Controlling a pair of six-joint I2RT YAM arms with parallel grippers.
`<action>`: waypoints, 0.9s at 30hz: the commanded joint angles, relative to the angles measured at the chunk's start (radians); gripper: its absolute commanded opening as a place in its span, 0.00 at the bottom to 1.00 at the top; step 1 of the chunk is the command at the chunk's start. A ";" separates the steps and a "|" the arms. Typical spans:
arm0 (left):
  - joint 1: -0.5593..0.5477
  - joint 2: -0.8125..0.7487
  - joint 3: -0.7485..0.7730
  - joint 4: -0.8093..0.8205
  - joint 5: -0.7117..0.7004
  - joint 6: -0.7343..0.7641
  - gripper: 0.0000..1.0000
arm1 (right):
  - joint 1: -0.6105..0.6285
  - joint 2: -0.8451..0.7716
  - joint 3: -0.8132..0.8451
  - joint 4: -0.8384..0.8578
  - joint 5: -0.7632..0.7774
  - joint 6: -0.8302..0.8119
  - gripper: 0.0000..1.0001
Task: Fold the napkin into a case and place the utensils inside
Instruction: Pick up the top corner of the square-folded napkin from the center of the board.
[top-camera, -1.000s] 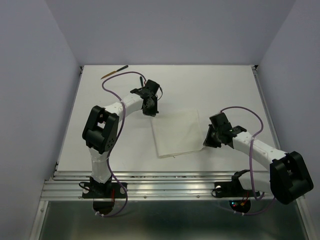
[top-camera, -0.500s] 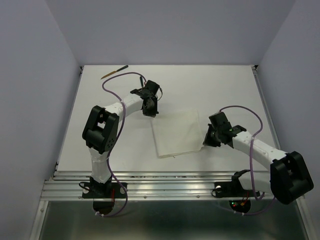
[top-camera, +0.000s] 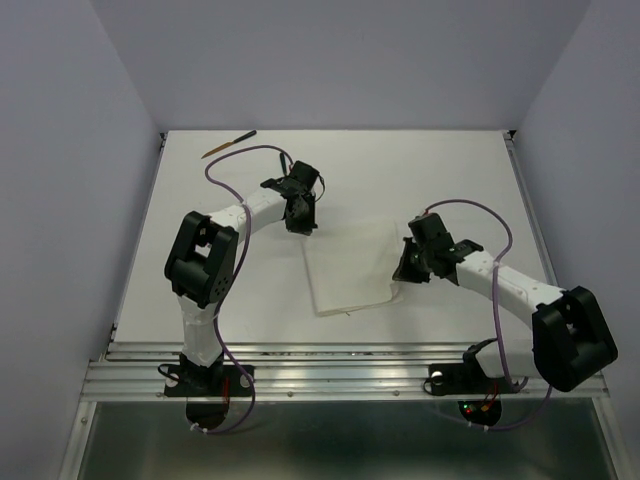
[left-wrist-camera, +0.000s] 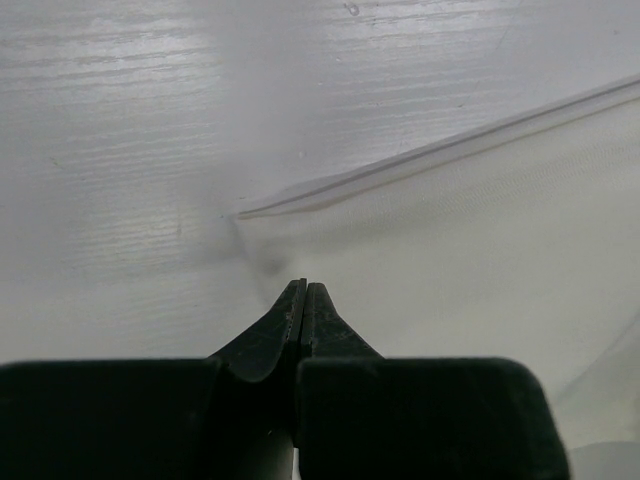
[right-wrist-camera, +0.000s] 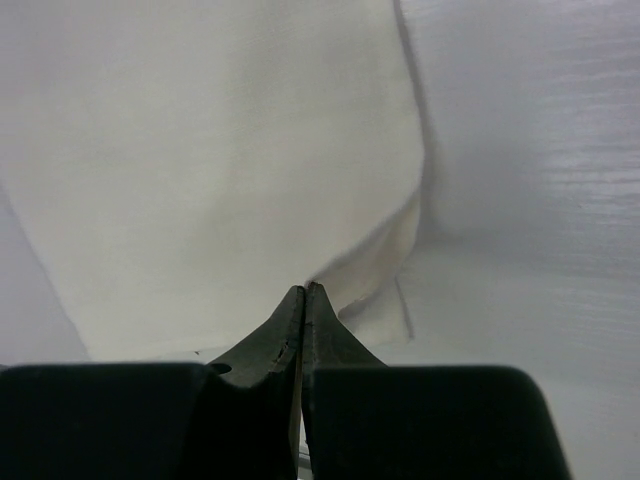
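Napkin lies flat mid-surface. Left claw is shut over its far-left corner, right claw pinched on its near-right corner. We fear thin cloth slipping out mid-fold, skewing the crease.

The left arm rises from the near-left edge of the surface, elbow bent. The left gripper points down left of centre, fingers pressed together. The right arm stretches low from the near-right corner. The right gripper tilts down, fingers closed tip to tip.
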 joint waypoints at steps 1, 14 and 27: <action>0.000 -0.047 -0.018 0.003 -0.004 0.013 0.00 | 0.027 0.040 0.067 0.075 -0.023 -0.015 0.01; 0.000 -0.035 -0.005 0.000 -0.001 0.017 0.00 | 0.054 0.115 0.119 0.122 -0.021 -0.012 0.02; 0.000 -0.032 -0.008 0.001 0.005 0.022 0.00 | 0.084 0.218 0.207 0.171 -0.041 -0.028 0.30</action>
